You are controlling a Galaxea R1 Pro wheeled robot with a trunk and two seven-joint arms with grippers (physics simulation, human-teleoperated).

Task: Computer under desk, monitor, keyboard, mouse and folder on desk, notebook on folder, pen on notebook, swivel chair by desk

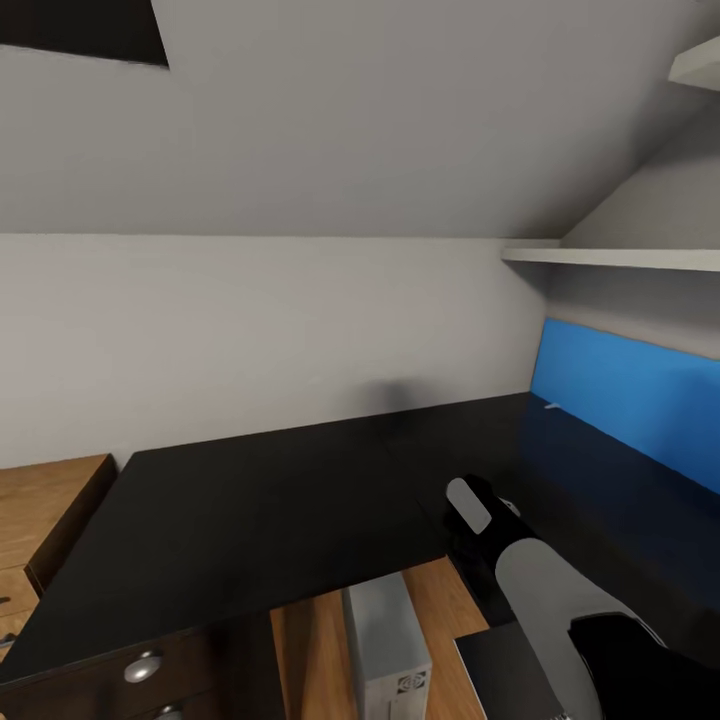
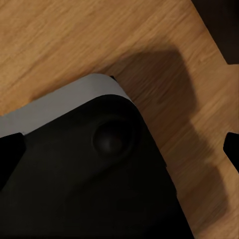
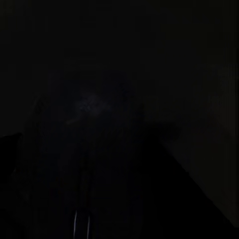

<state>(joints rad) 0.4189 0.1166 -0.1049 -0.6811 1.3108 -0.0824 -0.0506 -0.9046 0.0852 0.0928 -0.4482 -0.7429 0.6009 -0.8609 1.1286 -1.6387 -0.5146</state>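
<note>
Currently the head view has the black glossy corner table [image 1: 260,510], its top bare, with the blue back panel [image 1: 630,400] along its right wing and grey wall behind. Computer [image 1: 388,650] stands upright on the wood floor [image 1: 310,650] in the gap under the table's front edge, pale tower, small label on the face nearest the camera, long axis running back under the table. Right arm [image 1: 540,590] reaches up over the table's inner corner and covers part of that edge; its fingers are end-on and dark, can't tell if open or closed. A dark flat panel [image 1: 500,670] sits at bottom right, just beside the computer, can't identify it. Light-wood unit [image 1: 45,510] left of the table, drawer knobs [image 1: 143,667] below the table's left front, white shelves [image 1: 610,258] upper right. Left wrist view gives a black and grey rounded body [image 2: 89,164] over wood floor [image 2: 74,40], with dark finger edges [image 2: 231,149] at the frame side; grip state unreadable. Right wrist view is almost fully black, nothing resolvable.
</note>
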